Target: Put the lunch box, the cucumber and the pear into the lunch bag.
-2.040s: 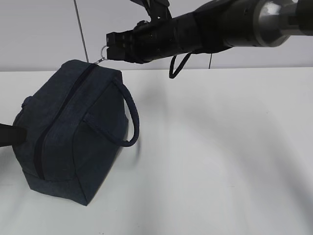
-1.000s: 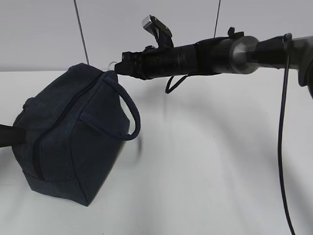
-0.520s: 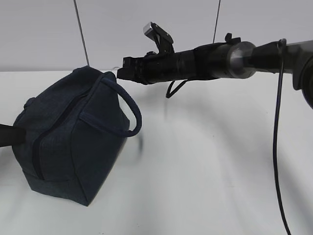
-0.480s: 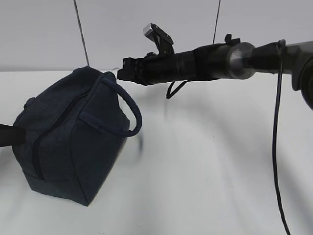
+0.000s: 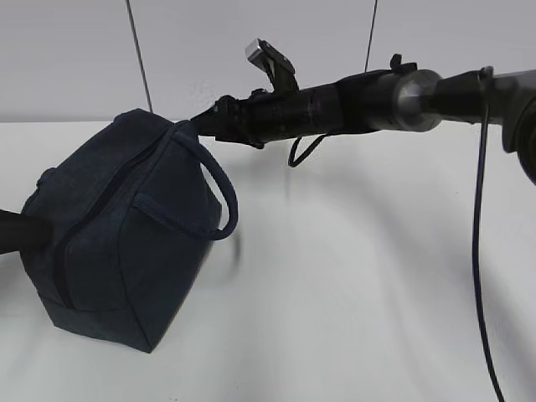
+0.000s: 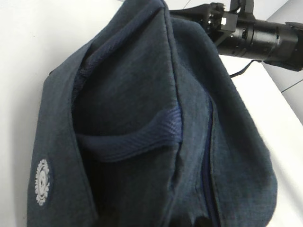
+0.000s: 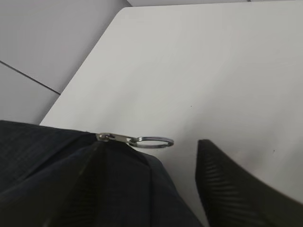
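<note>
The navy lunch bag (image 5: 126, 226) stands on the left of the table with its zipper (image 5: 92, 209) closed. It fills the left wrist view (image 6: 142, 118). My right gripper (image 5: 201, 124) reaches across to the bag's far top end. In the right wrist view it (image 7: 147, 189) is open, with the bag's end fabric (image 7: 71, 179) between the fingers (image 7: 236, 189). The zipper's metal ring (image 7: 150, 141) lies free just beyond them. My left arm (image 5: 17, 230) is against the bag's near left end, its fingers hidden. The lunch box, cucumber and pear are out of view.
The white table (image 5: 377, 276) stretches right of the bag. The bag's looped handle (image 5: 219, 193) hangs on its right side. A black cable (image 5: 477, 209) hangs from the right arm. A grey wall stands behind the table's far edge.
My right gripper earlier held the zipper ring up above the bag's far end. It has since lowered, let the ring go and opened around the bag's end. The bag's top end sagged slightly.
</note>
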